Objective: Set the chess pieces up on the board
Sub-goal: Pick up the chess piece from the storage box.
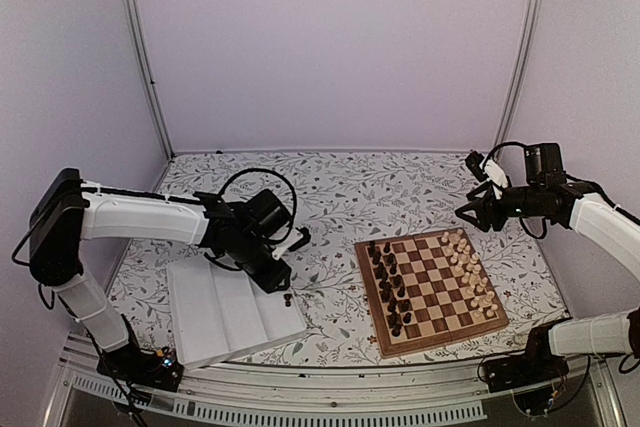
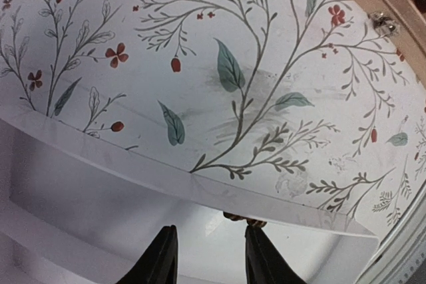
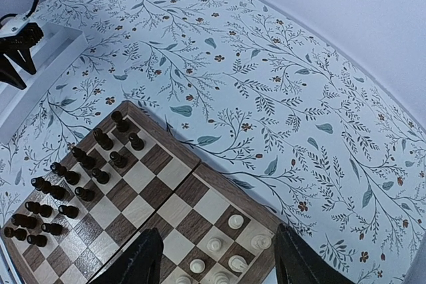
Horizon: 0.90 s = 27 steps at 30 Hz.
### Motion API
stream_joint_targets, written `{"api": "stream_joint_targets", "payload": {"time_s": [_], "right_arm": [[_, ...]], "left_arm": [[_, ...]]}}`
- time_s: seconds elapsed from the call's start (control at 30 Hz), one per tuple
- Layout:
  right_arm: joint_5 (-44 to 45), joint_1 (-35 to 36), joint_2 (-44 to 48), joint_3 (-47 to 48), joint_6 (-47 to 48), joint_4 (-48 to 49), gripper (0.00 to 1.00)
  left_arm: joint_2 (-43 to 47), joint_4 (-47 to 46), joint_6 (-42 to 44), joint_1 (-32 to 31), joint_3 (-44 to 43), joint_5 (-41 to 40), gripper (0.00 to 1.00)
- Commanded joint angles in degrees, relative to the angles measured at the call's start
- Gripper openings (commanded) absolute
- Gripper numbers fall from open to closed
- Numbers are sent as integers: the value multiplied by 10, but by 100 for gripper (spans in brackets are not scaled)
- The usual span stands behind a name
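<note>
While my left gripper [image 2: 210, 232] hangs low over the white tray [image 1: 215, 312] with its fingers apart and nothing between them, the one dark piece [image 2: 241, 218] left in that tray sits just past the tip of my right-hand finger, off to that side rather than centred in the gap. From overhead it looks to lie on its side, its long axis along the tray's wall, though it is too small for me to be sure. It is close against the tray's wall on the side facing the board [image 1: 448, 335], so I judge that I must shift slightly toward that wall before closing, with little room for the outer finger between piece and wall. Beyond the wall lies bare flowered table [image 1: 340, 197], open room for carrying across to the board. This arm is plainly the nearer one. My right gripper [image 3: 218, 232], fingers also apart and empty, hovers above the board's far corner, over the cream pieces [image 1: 470, 272] ranked along the side away from the tray. The dark pieces [image 3: 66, 177] stand in two files along the side nearest the tray, which I take to be the place for this one.
</note>
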<state>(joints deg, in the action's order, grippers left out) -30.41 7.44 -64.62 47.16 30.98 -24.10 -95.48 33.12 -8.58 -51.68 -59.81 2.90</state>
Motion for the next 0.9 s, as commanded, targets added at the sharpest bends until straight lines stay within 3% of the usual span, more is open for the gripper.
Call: {"api": "stream_joint_targets", "payload": {"time_s": [0.0,0.17,0.5,0.73,0.87], "right_arm": [[-8,-1,3,-7,6,-7,60],[-8,0,-1,-5,6,-7,60],[-13,0,-12,-5,7,-7,60],[-13,0,-12,-5,7,-9,60],[-15,0,-10,-5,7,-10,60]], "left_arm": [[-13,-14,-25,9,2,9,39],[-10,-21,-93,6,18,-5,42],[0,-55,-154,-20,50,2,37],[-30,-78,-204,-42,49,5,40],[-48,-68,-232,-49,54,-25,36]]}}
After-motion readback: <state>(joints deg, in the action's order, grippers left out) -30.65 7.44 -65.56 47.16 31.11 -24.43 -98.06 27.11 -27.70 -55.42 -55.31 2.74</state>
